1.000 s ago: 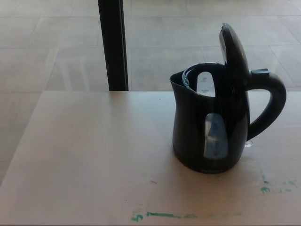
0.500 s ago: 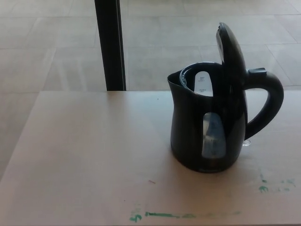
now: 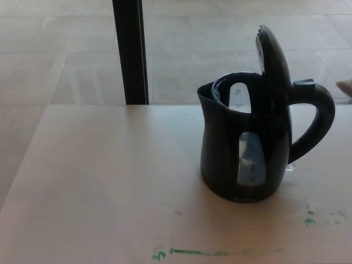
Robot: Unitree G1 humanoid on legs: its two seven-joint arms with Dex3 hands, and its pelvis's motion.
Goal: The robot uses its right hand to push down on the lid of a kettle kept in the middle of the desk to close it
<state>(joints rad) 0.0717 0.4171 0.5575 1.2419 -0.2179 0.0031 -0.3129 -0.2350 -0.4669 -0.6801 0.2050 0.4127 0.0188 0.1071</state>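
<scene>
Neither hand of the robot shows anywhere in the head view, so nothing can be said of their fingers. At the right edge, level with the top of the kettle's handle, a small pale blurred shape (image 3: 345,86) pokes in; it is too little and too soft to identify.

On the bench (image 3: 110,181) stands the kettle (image 3: 242,159), right of centre. Its body is glossy black plastic, rounded and widening toward the base, with a pointed spout lip on the left side of the rim. A tall translucent water window (image 3: 251,159) runs down the front, greyish and faintly marked. The lid (image 3: 273,58), a smooth domed black oval, stands upright on its hinge above the handle side, leaving the mouth open; a white strip shows inside the opening. The handle (image 3: 319,118) is a thick curved loop on the right with a small flat button at its top.

Pale, matte wood-toned laminate covers the bench, with green smears (image 3: 192,252) near the front edge and more at the right. Behind, a dark vertical post (image 3: 131,52) rises from beige tiled floor (image 3: 55,49).
</scene>
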